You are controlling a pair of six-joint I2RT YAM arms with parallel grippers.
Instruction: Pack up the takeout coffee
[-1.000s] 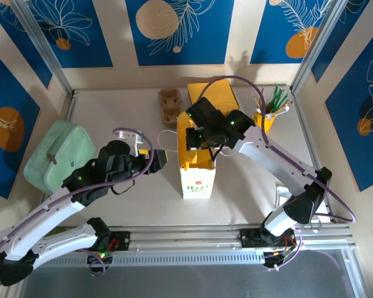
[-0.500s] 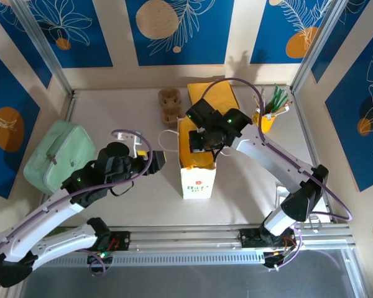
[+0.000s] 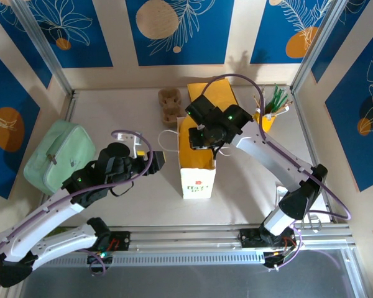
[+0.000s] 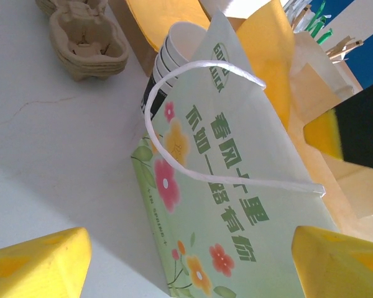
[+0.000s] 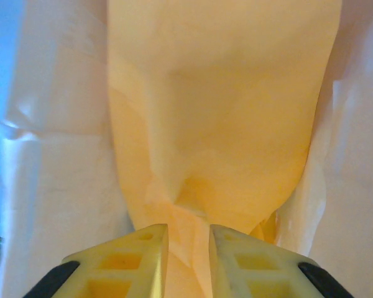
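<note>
Presently the right gripper point(image 3: 199, 140) hangs in the mouth of the upright paper bag point(image 3: 196, 181), its fingers point(image 5: 143, 257) a narrow slit apart over a crease in the orange lining point(image 5: 217, 112). Where the coffee cup lies relative to these jaws cannot be told. The left gripper point(image 3: 156, 160) waits just beside the bag's flowered side point(image 4: 236, 205), jaws spread wide and empty, with the white cord handle point(image 4: 174, 167) ahead of them. Against a second ago, the right jaws have parted from shut and the wrist has drawn slightly toward the far side, while the left arm has stayed put. Beyond the left jaws a stack of white cups point(image 4: 174, 46) stands against the bag's far edge, with brown pulp trays point(image 3: 169, 105) farther off. A yellow bag point(image 3: 214, 93) lies beyond the right jaws, a holder of sticks point(image 3: 270, 110) off to their side, and a green pouch point(image 3: 56, 155) well apart from the left jaws.
</note>
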